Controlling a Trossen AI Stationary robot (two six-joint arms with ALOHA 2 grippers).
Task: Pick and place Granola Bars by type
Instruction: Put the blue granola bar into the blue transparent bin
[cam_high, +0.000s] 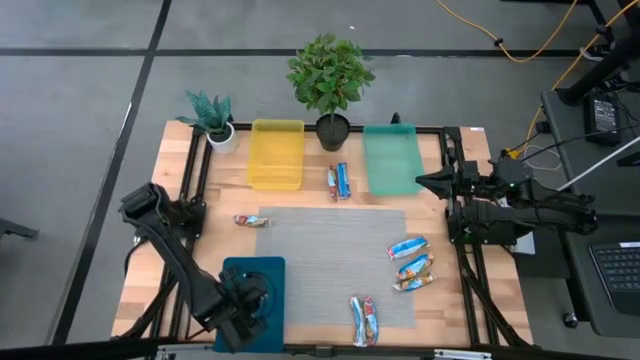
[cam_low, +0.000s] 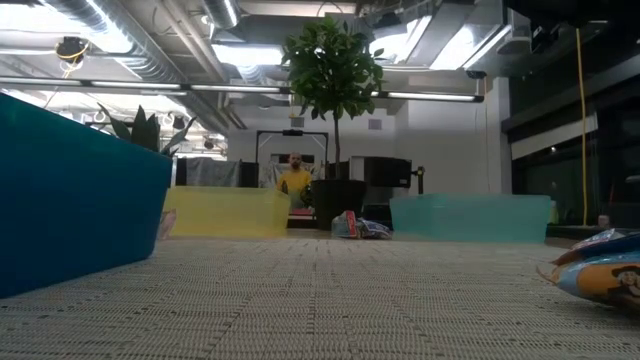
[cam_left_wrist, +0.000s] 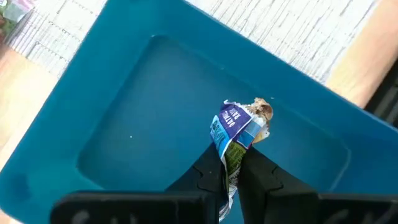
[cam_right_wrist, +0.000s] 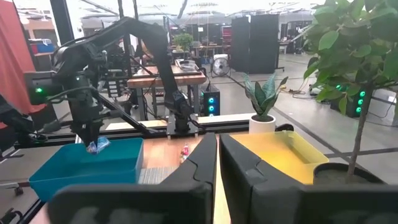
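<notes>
An open workshop with ceiling ducts and strip lights lies beyond a pale wooden bench covered in the middle by a grey woven mat. Along the far edge stand a small spiky plant in a white pot, a shallow yellow plastic tray, a leafy plant in a black pot and a shallow pale green plastic tray. A deep teal plastic tray sits at the near left corner of the mat.

The left claw hangs over the teal tray, its two dark fingers pressed onto a blue-and-white wrapped granola bar held above the tray floor. The right claw waits above the bench's right edge beside the green tray, fingers pressed together and pinching nothing.

The other shiny blue and red granola bars lie loose: one at the mat's far left corner, two touching side by side between the yellow and green trays, three close together near the mat's right edge, and two at its near edge.

In the low view a person in a yellow top stands far behind the bench.
</notes>
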